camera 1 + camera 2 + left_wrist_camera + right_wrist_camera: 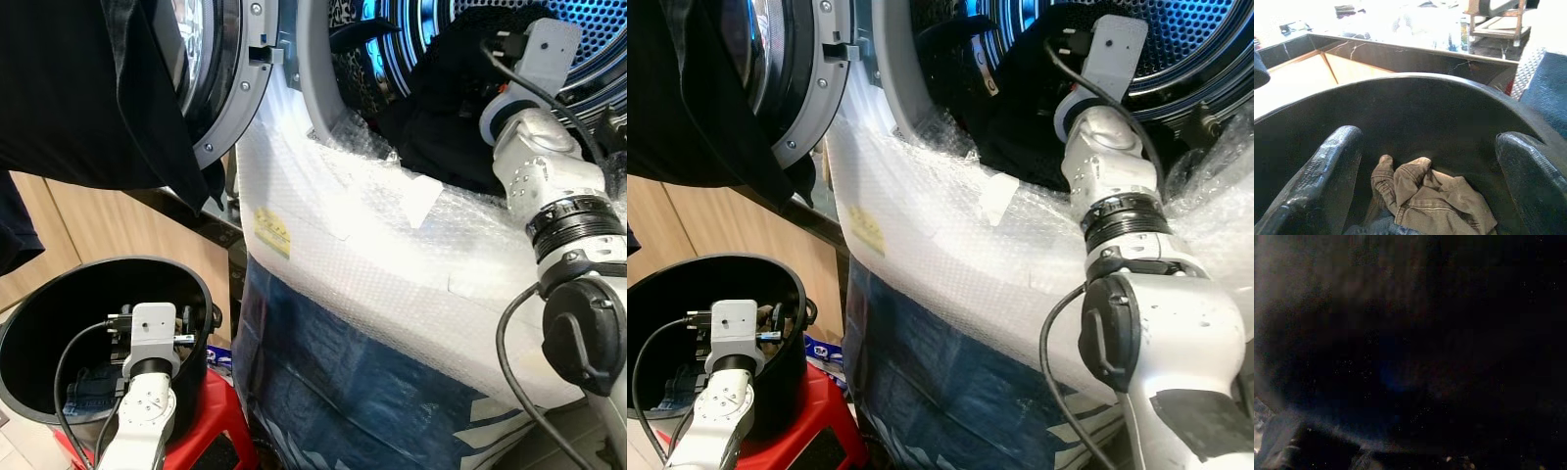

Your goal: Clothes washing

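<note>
Loading item: left gripper (pixel 1427 161), its 2 fingers spread empty, poised directly above crumpled brown garment (pixel 1435 200) in black bucket (pixel 59 294); right gripper's state indeterminable inside drum.

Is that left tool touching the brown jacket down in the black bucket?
Apart. In the left wrist view, the open fingers hang above the brown jacket, bucket wall visible between.

The left gripper (pixel 1425 161) points nearly sideways on a lowered arm, its two black fingers (pixel 1322 181) spread apart. The right arm (pixel 554 186) reaches forward and up.
</note>
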`<state>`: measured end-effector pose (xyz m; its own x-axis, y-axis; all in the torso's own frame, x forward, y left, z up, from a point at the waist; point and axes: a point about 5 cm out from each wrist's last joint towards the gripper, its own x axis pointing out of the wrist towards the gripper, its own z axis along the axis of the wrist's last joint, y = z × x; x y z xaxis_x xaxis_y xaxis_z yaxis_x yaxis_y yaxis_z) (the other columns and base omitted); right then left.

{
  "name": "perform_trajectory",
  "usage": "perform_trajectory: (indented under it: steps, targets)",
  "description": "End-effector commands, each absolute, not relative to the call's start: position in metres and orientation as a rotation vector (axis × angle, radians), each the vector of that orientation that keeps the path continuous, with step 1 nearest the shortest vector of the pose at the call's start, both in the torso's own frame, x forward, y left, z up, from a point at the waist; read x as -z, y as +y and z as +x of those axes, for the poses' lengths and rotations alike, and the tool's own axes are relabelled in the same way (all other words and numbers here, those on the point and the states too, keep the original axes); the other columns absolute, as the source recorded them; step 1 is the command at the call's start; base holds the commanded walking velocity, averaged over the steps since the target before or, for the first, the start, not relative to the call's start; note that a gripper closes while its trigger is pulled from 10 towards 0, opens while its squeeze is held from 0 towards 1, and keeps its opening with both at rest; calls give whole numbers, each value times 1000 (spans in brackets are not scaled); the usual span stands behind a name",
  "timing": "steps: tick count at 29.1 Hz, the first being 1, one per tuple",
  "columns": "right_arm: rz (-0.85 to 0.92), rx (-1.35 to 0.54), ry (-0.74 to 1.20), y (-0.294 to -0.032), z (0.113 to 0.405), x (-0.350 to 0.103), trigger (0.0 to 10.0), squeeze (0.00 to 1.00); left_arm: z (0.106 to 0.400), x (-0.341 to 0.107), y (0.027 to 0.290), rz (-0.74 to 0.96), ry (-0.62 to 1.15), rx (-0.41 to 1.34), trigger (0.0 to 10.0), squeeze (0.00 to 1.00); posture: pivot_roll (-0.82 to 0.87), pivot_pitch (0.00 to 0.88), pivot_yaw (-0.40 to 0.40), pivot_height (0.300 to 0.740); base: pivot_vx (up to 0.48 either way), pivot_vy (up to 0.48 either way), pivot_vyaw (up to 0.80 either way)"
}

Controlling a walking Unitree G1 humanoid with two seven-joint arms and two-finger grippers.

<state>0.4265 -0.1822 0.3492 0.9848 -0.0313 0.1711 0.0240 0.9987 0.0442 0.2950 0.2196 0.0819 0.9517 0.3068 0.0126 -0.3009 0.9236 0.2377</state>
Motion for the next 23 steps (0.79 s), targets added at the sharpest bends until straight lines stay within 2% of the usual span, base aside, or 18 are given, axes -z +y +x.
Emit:
perform_trajectory:
  steps: [1, 3, 4, 7, 10, 13, 14, 16, 23]
  targets:
    - [34, 29, -249, -180, 423, -377, 10000, 1000, 300, -83, 215, 258, 31, -277, 10000, 0, 84, 0, -84, 740, 0, 0, 0]
    - [160, -64, -273, -154, 422, -392, 10000, 1000, 301, -84, 221, 262, 37, -286, 10000, 0, 42, 0, -42, 740, 0, 0, 0]
    - [163, -57, -260, -152, 423, -391, 10000, 1000, 302, -83, 221, 260, 42, -284, 10000, 0, 22, 0, -28, 740, 0, 0, 0]
    - [161, 24, -254, -159, 422, -396, 10000, 1000, 305, -85, 216, 273, 36, -251, 10000, 0, 48, 0, -40, 740, 0, 0, 0]
    - [146, 35, -359, -161, 416, -417, 10000, 1000, 307, -91, 209, 294, -2, -220, 10000, 0, 37, 0, -47, 740, 0, 0, 0]
    - [62, 0, -296, -156, 421, -399, 10000, 1000, 307, -90, 206, 284, 1, -220, 10000, 0, 27, 0, -53, 740, 0, 0, 0]
    - [13, 7, -221, -159, 425, -375, 10000, 1000, 307, -87, 202, 277, 5, -211, 10000, 0, 24, 0, -56, 740, 0, 0, 0]
    - [-8, 41, -188, -167, 427, -359, 10000, 1000, 307, -85, 198, 273, 8, -200, 10000, 0, 27, 0, -60, 740, 0, 0, 0]
    - [34, 36, -219, -187, 425, -352, 10000, 1000, 303, -83, 195, 274, 11, -192, 10000, 0, 30, 0, -70, 740, 0, 0, 0]
